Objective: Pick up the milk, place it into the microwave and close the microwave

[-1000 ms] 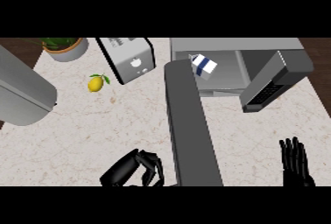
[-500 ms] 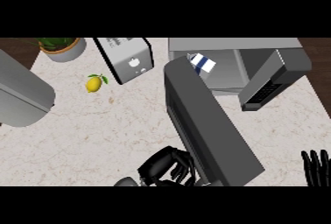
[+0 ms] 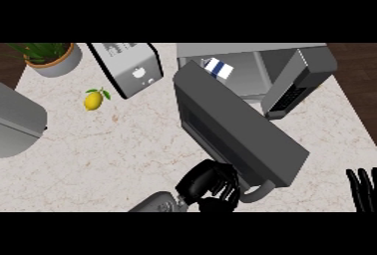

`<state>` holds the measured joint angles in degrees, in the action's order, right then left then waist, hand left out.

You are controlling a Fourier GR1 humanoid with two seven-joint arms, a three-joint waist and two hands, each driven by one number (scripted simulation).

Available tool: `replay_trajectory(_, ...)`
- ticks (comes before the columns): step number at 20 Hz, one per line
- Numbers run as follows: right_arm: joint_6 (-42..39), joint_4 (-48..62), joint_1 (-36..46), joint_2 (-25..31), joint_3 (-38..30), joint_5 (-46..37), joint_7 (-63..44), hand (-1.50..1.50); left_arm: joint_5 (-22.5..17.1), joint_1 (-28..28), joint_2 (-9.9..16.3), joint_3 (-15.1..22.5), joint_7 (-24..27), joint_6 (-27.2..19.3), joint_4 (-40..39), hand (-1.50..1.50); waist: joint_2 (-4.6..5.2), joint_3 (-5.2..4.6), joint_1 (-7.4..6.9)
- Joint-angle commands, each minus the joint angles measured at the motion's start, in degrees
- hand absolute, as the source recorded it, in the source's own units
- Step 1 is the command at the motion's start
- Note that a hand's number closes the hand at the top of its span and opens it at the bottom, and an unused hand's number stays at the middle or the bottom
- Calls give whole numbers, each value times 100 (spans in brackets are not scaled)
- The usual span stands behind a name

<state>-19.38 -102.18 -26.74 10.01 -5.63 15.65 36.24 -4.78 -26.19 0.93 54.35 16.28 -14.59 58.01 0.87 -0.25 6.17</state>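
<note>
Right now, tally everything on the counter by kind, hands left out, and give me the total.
Microwave: 1
Milk carton, inside the microwave: 1
Toaster: 1
Lemon: 1
Potted plant: 1
Grey appliance at the left edge: 1
Total: 6

Blue-and-white milk carton (image 3: 219, 68) lying on its side inside microwave (image 3: 294, 74), toward its left rear corner. Grey microwave at counter's far right, cavity open. Dark microwave door (image 3: 236, 130) swung partway, angled diagonally outward from the microwave's left front edge.
</note>
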Motion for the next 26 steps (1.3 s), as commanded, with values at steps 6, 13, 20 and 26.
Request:
replay_trajectory(6, -175, -511, 91, 223, 36, 146, -259, -150, -1263, -643, -90, -142, 174, -927, 215, 150, 138, -43, 503)
replay_trajectory(13, -270, -774, 216, 326, -10, 414, -414, -150, -1844, -1121, -92, -331, 768, -1446, 158, -150, 201, -32, 814)
replay_trajectory(20, -425, -924, 307, 561, -122, 703, -620, -150, -2321, -1545, -92, -414, 994, -1719, -156, -150, 297, -25, 1119)
replay_trajectory(26, -633, -1012, 545, 741, -102, 963, -736, -150, -2650, -1957, -93, -434, 1121, -1840, -421, -150, 353, -11, 1257)
